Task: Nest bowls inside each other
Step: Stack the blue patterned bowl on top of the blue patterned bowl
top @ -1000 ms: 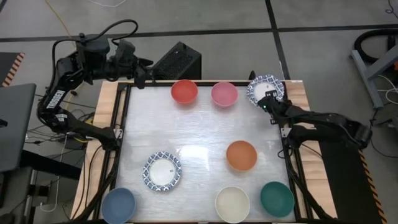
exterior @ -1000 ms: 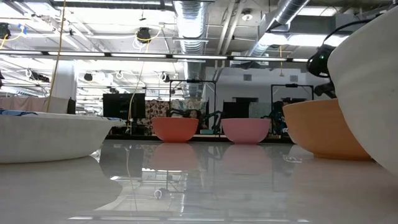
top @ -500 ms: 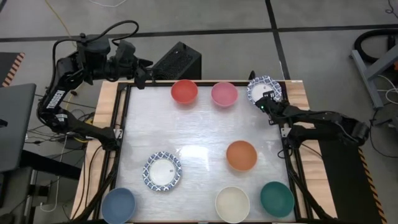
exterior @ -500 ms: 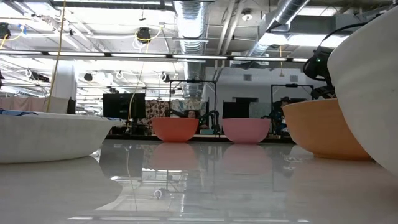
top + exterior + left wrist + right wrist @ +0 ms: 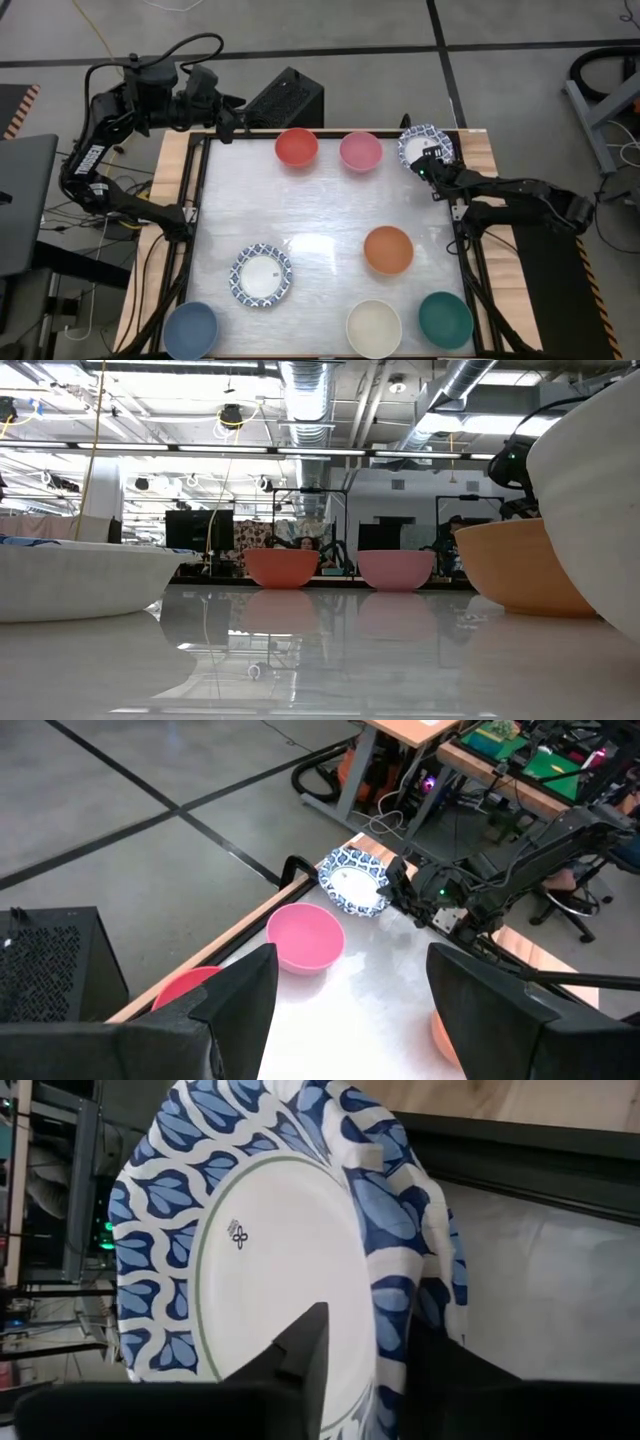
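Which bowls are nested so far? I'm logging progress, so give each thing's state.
Red round bowl: upright, empty.
Pink round bowl: upright, empty.
Orange round bowl: upright, empty.
Blue round bowl: upright, empty.
Cream round bowl: upright, empty.
Teal round bowl: upright, empty.
Near blue-patterned white bowl: upright, nesting unclear.
Far blue-patterned white bowl: nesting unclear.
Left tool: open, beyond table's far-left corner.
Right tool: at far patterned bowl's rim.

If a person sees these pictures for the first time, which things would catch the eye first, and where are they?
First, the right gripper at the table's far right corner, its fingers astride the rim of a blue-patterned bowl. Next, the coloured bowls around the white table: red bowl and pink bowl on the far edge, orange bowl mid-right. The left gripper waits, open, off the far left corner.
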### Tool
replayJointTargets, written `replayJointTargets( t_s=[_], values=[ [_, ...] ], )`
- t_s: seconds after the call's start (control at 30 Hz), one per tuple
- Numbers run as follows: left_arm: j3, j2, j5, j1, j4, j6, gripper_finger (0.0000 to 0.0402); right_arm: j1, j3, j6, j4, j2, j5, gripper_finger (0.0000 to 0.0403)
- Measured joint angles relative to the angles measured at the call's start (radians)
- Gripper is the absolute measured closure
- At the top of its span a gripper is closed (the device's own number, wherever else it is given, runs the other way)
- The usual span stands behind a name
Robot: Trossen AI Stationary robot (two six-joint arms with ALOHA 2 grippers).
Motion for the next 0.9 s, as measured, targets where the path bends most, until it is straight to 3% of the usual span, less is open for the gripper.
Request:
replayJointTargets(
  t_s=[0.43, 0.63, 0.9],
  values=[
    [0.000, 0.000, 0.000, 0.000, 0.000, 0.001, 0.0156, 0.000, 0.000, -0.050, 0.098, -0.005, -0.002, 0.0184],
    [0.000, 0.000, 0.000, 0.000, 0.000, 0.001, 0.0156, 0.001, 0.000, -0.067, 0.098, -0.069, -0.002, 0.0171],
    [0.000, 0.000, 0.000, 0.000, 0.000, 0.013, 0.0156, -0.005, 0.000, -0.207, 0.085, -0.195, 0.000, 0.0170]
  ],
)
